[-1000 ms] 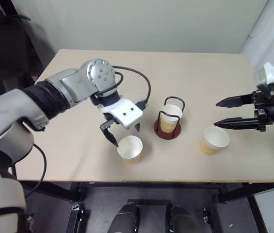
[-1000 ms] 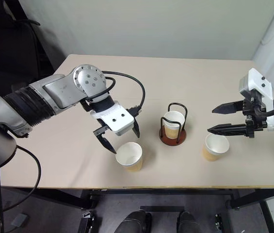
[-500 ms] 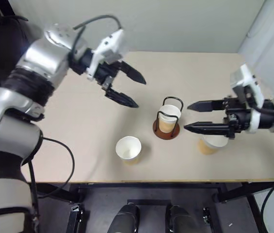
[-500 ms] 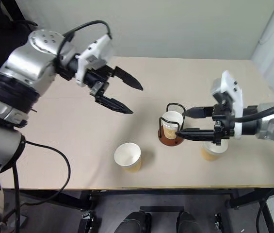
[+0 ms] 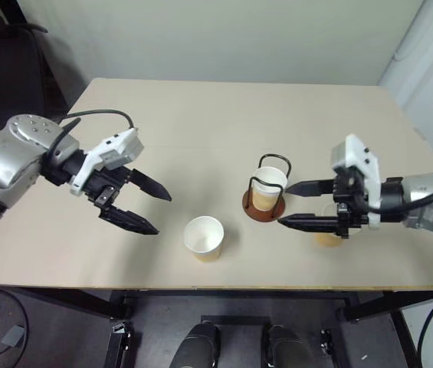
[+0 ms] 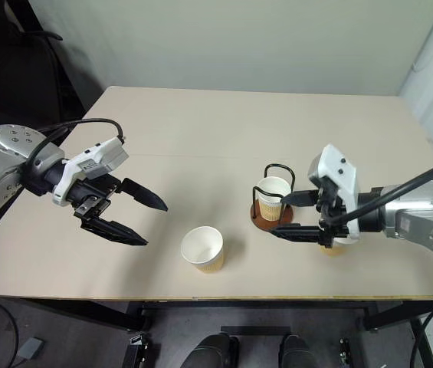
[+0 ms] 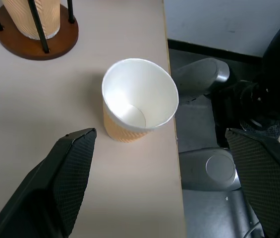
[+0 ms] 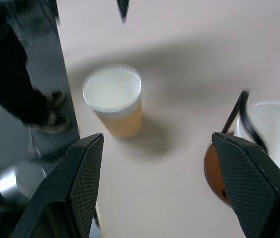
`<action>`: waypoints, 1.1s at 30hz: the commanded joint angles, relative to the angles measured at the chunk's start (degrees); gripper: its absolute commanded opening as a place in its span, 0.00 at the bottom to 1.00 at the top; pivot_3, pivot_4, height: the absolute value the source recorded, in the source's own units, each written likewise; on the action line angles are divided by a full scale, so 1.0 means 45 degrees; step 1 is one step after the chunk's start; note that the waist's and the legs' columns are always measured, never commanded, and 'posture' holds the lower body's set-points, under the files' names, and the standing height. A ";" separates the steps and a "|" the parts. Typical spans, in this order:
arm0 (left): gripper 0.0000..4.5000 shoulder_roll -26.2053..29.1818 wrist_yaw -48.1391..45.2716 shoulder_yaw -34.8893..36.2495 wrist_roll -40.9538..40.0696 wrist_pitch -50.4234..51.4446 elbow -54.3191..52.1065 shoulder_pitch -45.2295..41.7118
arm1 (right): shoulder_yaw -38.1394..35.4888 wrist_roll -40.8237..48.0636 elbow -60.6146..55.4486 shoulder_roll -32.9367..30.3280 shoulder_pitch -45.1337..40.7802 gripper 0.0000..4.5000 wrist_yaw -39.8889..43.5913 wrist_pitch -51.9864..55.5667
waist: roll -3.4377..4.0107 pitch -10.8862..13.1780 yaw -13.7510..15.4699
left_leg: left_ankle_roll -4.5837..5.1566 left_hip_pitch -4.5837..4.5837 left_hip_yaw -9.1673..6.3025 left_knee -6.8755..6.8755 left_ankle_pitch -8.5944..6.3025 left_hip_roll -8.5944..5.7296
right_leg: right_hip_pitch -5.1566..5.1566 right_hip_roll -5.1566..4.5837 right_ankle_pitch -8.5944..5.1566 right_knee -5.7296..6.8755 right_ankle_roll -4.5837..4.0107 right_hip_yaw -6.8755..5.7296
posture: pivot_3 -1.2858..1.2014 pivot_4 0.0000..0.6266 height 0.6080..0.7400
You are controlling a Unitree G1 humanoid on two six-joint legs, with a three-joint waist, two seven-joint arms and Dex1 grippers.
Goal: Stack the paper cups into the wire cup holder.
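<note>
One paper cup [image 5: 204, 236] stands upright near the table's front edge, tan outside and white inside. To its left my left gripper [image 5: 162, 215] hovers open and empty, its fingers pointing toward the cup [image 7: 139, 101]. The wire cup holder [image 5: 264, 205] sits in the middle of the table with a second cup [image 5: 268, 182] inside its black loops. My right gripper [image 5: 283, 205] is open and empty, with its fingertips just right of the holder. A third cup [image 6: 331, 247] stands on the table under the right gripper, mostly hidden by it.
The beige table [image 5: 201, 130] is bare toward the back and left. Its front edge [image 7: 172, 148] runs close beside the near cup. A dark chair [image 5: 17, 61] stands off the table's far left corner, and a pale wall runs behind.
My left gripper went from beside the near cup up over the table, then down to the cup's left. My right gripper moved left from the table's right side to the holder.
</note>
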 commanded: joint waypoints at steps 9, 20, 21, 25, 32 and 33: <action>1.00 -0.0349 -0.0357 0.1595 0.0502 -0.1973 0.2397 0.0068 | 0.4462 -0.5774 0.0529 0.0868 -0.0841 0.79 0.0852 -0.3644 | -0.0011 -0.0005 -0.0261 | 0.0035 0.0046 0.0014 -0.0120 0.0103 0.0014 | -0.0020 -0.0002 0.0032 0.0008 -0.0043 0.0004 | 0.52 0.24 1.00; 1.00 0.0043 -0.0357 0.1434 -0.0222 -0.2416 0.2147 0.0708 | 0.4225 -0.5174 0.0392 0.1942 -0.2338 0.79 0.1389 -0.2126 | -0.0024 -0.0006 -0.0264 | -0.0026 0.0038 0.0016 -0.0162 0.0082 0.0036 | -0.0043 0.0011 0.0004 -0.0012 -0.0071 -0.0011 | 0.52 0.24 1.00; 1.00 0.0034 -0.0357 0.1409 -0.0247 -0.2392 0.2132 0.0752 | 0.4449 -0.5422 0.0459 0.2017 -0.2577 0.79 0.1365 -0.2147 | -0.0024 -0.0006 -0.0265 | -0.0029 0.0038 0.0016 -0.0162 0.0078 0.0036 | -0.0043 0.0011 0.0001 -0.0011 -0.0075 -0.0011 | 0.52 0.24 1.00; 1.00 0.0021 -0.0357 0.1302 -0.0365 -0.2224 0.2003 0.0847 | 0.5055 -0.5836 0.0634 0.2939 -0.3481 0.79 0.0988 -0.1804 | -0.0025 -0.0006 -0.0311 | -0.0023 0.0048 0.0016 -0.0165 0.0065 0.0051 | -0.0050 0.0021 -0.0003 -0.0001 -0.0082 -0.0011 | 0.52 0.24 1.00; 1.00 -0.0187 -0.0357 0.1025 -0.0276 -0.2121 0.2115 0.0563 | 0.5754 -0.6358 0.0982 0.4052 -0.3766 0.79 0.0792 -0.1696 | -0.0026 -0.0007 -0.0311 | -0.0037 0.0046 0.0010 -0.0166 0.0063 0.0071 | -0.0058 0.0038 -0.0011 0.0008 -0.0099 -0.0021 | 0.52 0.24 1.00; 1.00 -0.0201 -0.0357 0.1013 -0.0278 -0.2059 0.2090 0.0535 | 0.5869 -0.6442 0.1072 0.4282 -0.3771 0.79 0.0720 -0.1724 | -0.0026 -0.0007 -0.0313 | -0.0038 0.0047 0.0011 -0.0163 0.0062 0.0071 | -0.0058 0.0038 -0.0010 0.0009 -0.0100 -0.0020 | 0.52 0.24 1.00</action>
